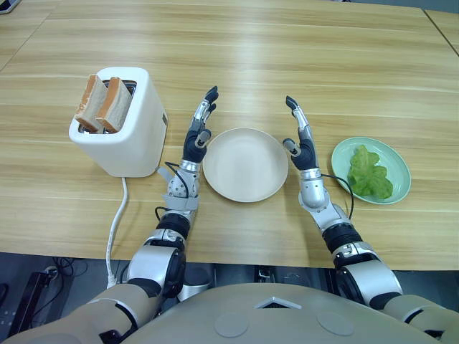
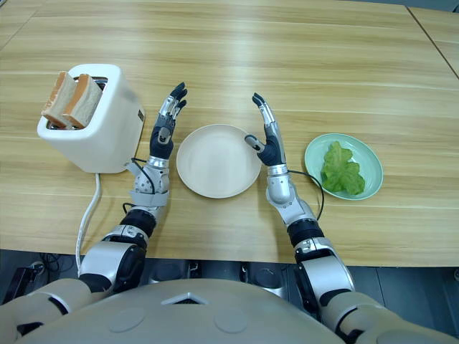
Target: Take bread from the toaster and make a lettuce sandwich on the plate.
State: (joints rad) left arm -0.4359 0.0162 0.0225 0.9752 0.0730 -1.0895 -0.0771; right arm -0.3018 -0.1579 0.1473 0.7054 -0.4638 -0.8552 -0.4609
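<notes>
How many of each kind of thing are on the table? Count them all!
Bread slices: 2
Toaster: 1
Plates: 2, the cream plate and the green plate
Lettuce leaf: 1
Total: 6

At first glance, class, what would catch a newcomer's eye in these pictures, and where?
Two bread slices stick up from the white toaster at the left. In the middle lies a cream plate, with the left hand and right hand open on either side. Green lettuce sits on a dish at right.
</notes>
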